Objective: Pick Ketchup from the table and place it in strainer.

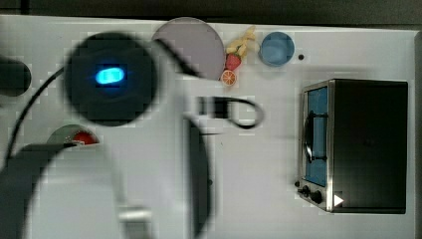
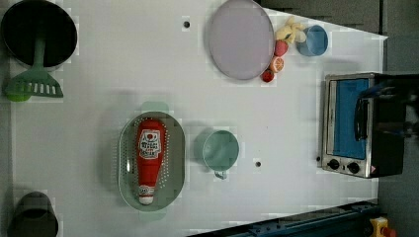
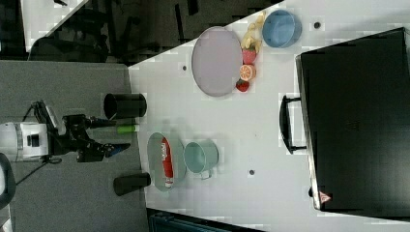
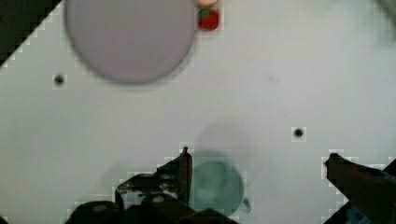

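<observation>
The claw [image 4: 257, 163] hangs with its two dark fingers [image 4: 180, 175] spread wide apart and nothing between them; in the wrist view the small green cup [image 4: 217, 184] sits on the white tabletop [image 4: 261, 70] in the gap below them. In the right view the claw [image 3: 118, 137] is well off the tabletop's edge, at the right view's left, level with the black cylinder [image 3: 124, 105], and clear of the strainer [image 3: 157, 162].

The Ketchup [image 2: 149, 158] lies flat inside the strainer [image 2: 174, 163], lengthwise along the oval, its whitish tip towards the left view's bottom. Its white label carries a red emblem and dark lettering too small to read. The green cup [image 2: 220, 150] stands just beside the strainer on the left view's right.

Further off are the greyish-lilac plate [image 2: 240, 38], with strawberries [image 2: 280, 48] and an orange slice [image 2: 277, 64] at its rim, a blue bowl [image 2: 314, 40], and a toaster oven [image 2: 351, 123] with a small red warning triangle by its knobs
</observation>
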`<state>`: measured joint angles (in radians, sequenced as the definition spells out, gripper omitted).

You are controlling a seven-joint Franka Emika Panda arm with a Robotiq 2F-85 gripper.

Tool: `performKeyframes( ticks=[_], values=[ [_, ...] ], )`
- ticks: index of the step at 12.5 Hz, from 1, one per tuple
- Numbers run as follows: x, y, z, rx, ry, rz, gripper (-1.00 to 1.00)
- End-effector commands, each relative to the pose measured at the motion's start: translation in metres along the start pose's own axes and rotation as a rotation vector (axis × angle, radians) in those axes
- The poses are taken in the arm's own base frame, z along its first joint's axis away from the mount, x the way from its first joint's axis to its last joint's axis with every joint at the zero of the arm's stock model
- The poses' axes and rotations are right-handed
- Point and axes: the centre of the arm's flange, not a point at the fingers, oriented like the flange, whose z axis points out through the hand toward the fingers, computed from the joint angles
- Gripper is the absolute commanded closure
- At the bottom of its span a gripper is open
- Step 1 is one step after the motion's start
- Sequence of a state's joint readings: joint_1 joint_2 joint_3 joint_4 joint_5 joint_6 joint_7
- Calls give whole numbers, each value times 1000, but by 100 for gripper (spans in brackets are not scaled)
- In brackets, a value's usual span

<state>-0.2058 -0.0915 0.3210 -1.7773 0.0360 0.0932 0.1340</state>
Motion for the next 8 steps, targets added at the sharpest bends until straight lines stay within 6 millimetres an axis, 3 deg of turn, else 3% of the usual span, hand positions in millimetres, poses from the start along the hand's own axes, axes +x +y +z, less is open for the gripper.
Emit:
performKeyframes(
  ticks=[1, 4, 8],
  values=[
    [44, 32, -29, 36, 4, -27, -100],
    [73, 49, -19, 7, 8, 13, -100],
    [74, 50, -18, 7, 9, 24, -100]
  ],
)
